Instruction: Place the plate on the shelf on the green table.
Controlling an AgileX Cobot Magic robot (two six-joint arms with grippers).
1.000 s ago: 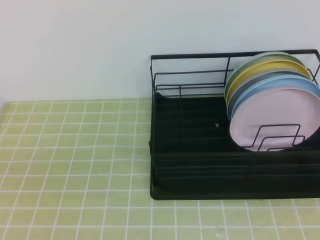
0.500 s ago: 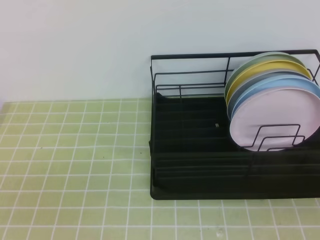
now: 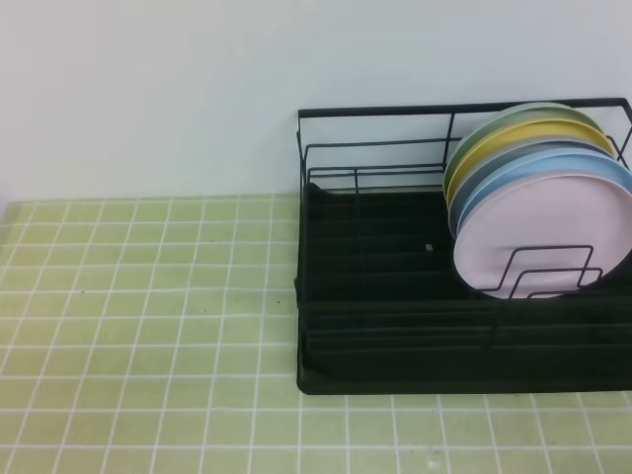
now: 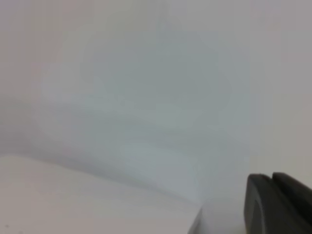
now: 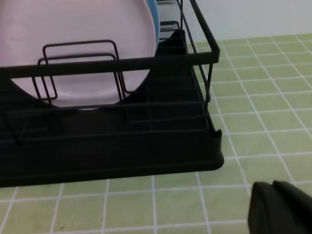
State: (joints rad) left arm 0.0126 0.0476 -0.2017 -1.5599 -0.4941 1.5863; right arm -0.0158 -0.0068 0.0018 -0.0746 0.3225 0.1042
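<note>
The pale pink plate [image 3: 541, 232] stands upright in the front divider slot at the right end of the black wire shelf [image 3: 395, 341]. The shelf stands on the green table [image 3: 148, 296]. No gripper shows in the exterior high view. The right wrist view looks at the shelf's end [image 5: 112, 156] from close by, with the pink plate [image 5: 83, 29] standing behind the dividers. Only a dark finger [image 5: 278, 209] of my right gripper shows at the lower right, apart from the shelf. In the left wrist view a dark finger [image 4: 278, 207] shows against a blank pale wall.
Behind the pink plate stand a light blue plate [image 3: 592, 171], a grey one, a yellow plate [image 3: 509, 140] and a pale green one. The left part of the shelf holds no plates. A white wall rises behind the table.
</note>
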